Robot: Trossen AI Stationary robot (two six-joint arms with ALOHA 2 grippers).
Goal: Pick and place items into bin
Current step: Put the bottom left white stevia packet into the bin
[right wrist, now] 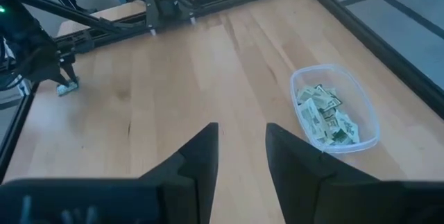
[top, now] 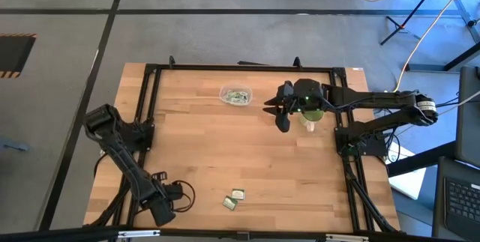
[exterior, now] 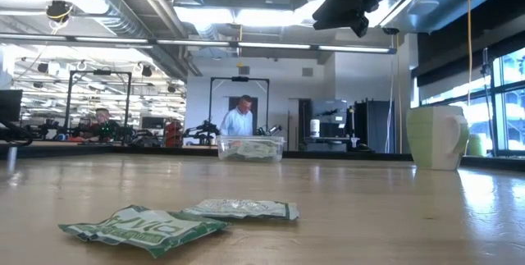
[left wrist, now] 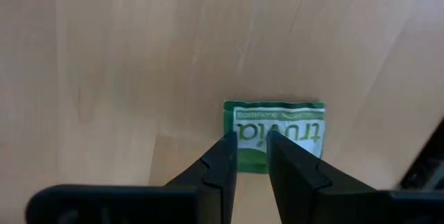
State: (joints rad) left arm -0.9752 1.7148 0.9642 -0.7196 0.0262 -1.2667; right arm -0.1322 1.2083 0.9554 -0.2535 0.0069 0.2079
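Two green and white packets lie flat near the table's near edge (top: 238, 194) (top: 230, 204), large in the low view (exterior: 148, 228) (exterior: 242, 209). My left gripper (top: 180, 194) (left wrist: 251, 156) is low at the near left, narrowly open. In the left wrist view one packet (left wrist: 277, 132) lies just past its fingertips. The clear bin (top: 235, 96) (right wrist: 334, 111) (exterior: 250, 148) stands toward the far edge with several packets in it. My right gripper (top: 281, 111) (right wrist: 241, 148) hangs open, high above the table, right of the bin.
A green round cup (exterior: 435, 136) (top: 311, 116) stands on the table under my right arm, right of the bin. A black frame (top: 240, 67) rims the table. Bare wood lies between the bin and the near packets. People show in the room beyond the far edge.
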